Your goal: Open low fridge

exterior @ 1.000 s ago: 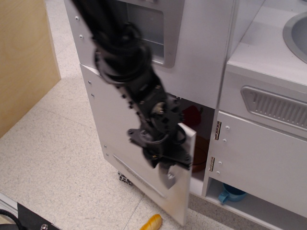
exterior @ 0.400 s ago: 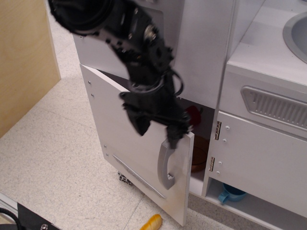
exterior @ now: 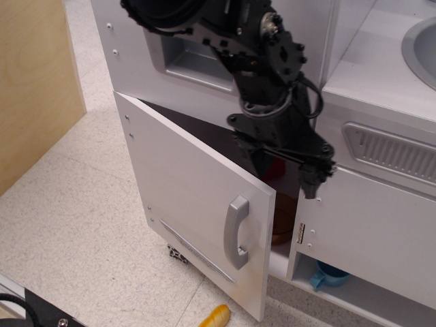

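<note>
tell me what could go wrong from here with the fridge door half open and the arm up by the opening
The low fridge door stands only partly open and nothing holds it, so it might swing back. The gripper hangs clear of the handle, close to the neighbouring door's hinges, and could knock them when it moves. The yellow object on the floor lies near the door's lower corner and may get in the way if the door swings wider.

black arm angled down, pincer (exterior: 312, 185) empty
</note>
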Controlling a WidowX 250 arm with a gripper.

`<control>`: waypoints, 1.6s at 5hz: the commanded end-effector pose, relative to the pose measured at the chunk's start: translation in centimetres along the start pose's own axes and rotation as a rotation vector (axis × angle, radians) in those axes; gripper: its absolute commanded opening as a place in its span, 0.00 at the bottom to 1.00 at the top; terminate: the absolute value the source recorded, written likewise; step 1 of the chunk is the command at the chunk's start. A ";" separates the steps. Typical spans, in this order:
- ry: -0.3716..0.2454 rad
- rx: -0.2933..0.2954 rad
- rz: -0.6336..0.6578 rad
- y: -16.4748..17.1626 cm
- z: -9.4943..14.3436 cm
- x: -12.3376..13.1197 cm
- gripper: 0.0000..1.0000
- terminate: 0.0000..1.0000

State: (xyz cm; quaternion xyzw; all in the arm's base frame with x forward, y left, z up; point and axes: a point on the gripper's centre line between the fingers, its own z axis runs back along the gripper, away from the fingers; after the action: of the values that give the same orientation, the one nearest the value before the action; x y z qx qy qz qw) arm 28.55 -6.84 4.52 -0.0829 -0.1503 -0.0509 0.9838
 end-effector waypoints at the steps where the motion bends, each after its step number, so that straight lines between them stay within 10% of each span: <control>1: -0.040 0.084 -0.049 -0.4 -3.1 0.9 1.00 0.00; 8: 0.112 0.298 0.173 13.3 -3.2 -5.8 1.00 0.00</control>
State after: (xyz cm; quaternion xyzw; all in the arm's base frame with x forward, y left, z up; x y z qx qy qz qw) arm 25.33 5.78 -3.10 0.0512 -0.0830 0.0533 0.9938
